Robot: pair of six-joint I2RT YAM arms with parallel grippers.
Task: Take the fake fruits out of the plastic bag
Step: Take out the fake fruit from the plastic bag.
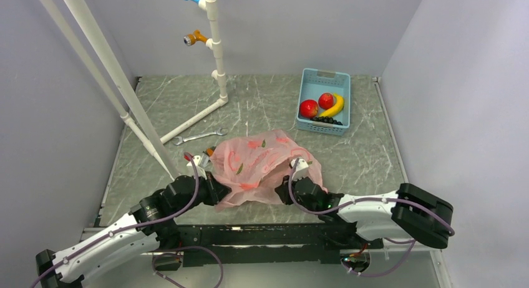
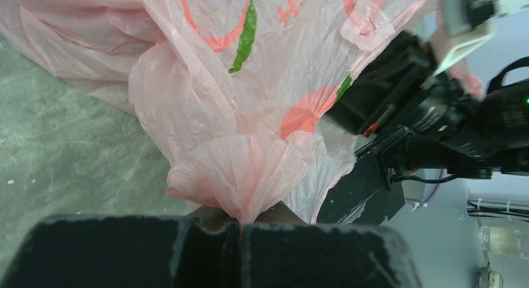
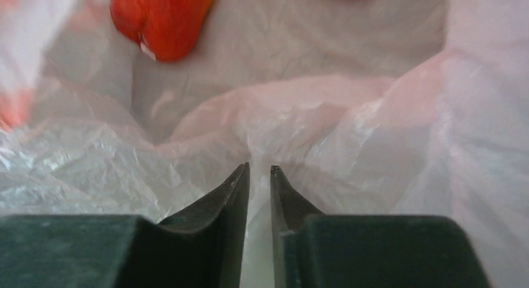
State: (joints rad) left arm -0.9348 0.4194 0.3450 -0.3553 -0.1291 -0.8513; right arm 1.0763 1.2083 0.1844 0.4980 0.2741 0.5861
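Note:
The pink plastic bag (image 1: 262,166) lies crumpled on the table between my two arms. My left gripper (image 1: 221,191) is at the bag's left end. In the left wrist view it (image 2: 239,224) is shut on a bunched fold of the bag (image 2: 249,82). My right gripper (image 1: 287,189) is in the bag's open mouth. In the right wrist view its jaws (image 3: 259,169) stand a narrow gap apart against the film (image 3: 349,113), gripping nothing that I can see. A red fake fruit (image 3: 163,17) shows inside the bag ahead. Two red fruits (image 1: 309,108) (image 1: 325,100) lie in the basket.
A blue basket (image 1: 307,76) at the back right also holds a yellow banana (image 1: 337,106) and black grapes (image 1: 329,120). A wrench (image 1: 199,136) lies behind the bag. A white pipe frame (image 1: 215,51) stands at the back left.

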